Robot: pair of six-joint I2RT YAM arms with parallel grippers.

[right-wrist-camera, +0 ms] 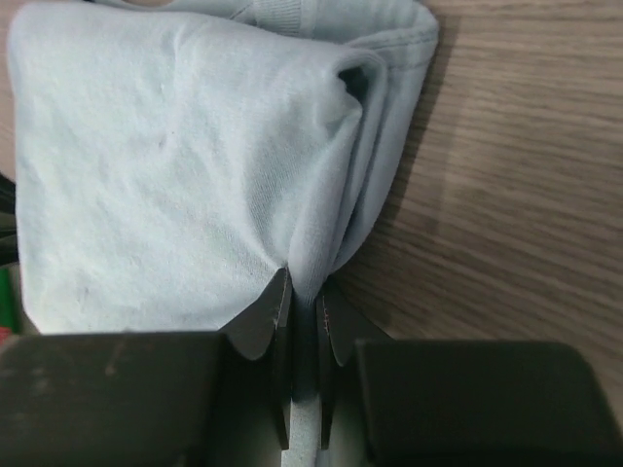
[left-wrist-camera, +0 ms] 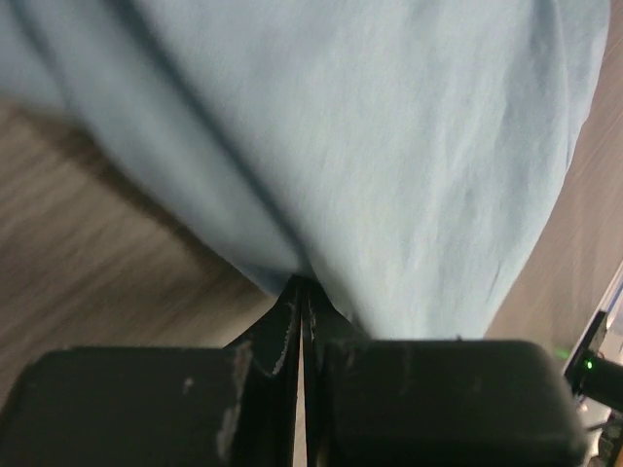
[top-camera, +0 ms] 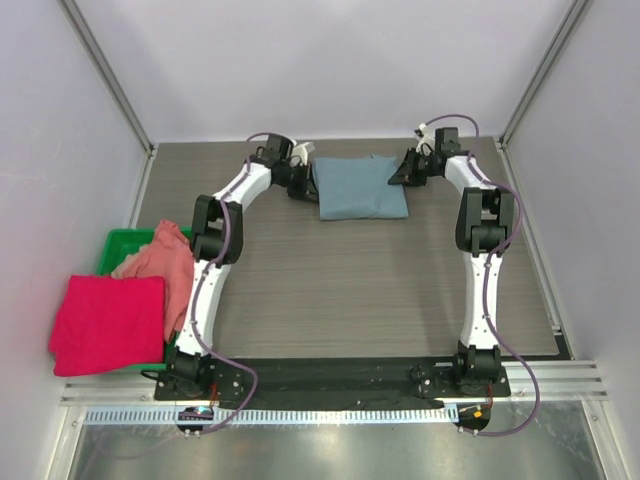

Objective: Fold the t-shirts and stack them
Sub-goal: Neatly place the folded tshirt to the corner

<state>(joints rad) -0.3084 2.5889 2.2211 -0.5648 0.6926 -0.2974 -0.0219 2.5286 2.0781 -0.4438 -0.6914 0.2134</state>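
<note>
A slate-blue t-shirt (top-camera: 360, 187) lies folded at the far middle of the table. My left gripper (top-camera: 306, 173) is at its left edge. In the left wrist view the jaws (left-wrist-camera: 300, 284) are shut and the blue cloth (left-wrist-camera: 389, 146) gathers into creases at their tips. My right gripper (top-camera: 402, 171) is at the shirt's right edge. In the right wrist view it (right-wrist-camera: 304, 292) is shut on a bunched fold of the shirt (right-wrist-camera: 175, 165), with cloth showing between the fingers. A salmon-pink t-shirt (top-camera: 165, 262) and a crimson-pink t-shirt (top-camera: 108, 322) lie at the left.
A green bin (top-camera: 125, 243) stands at the table's left edge under the two pink shirts, beside the left arm's lower links. Walls close in the table on the left, right and far sides. Bare wood shows beside the shirt (right-wrist-camera: 526, 195).
</note>
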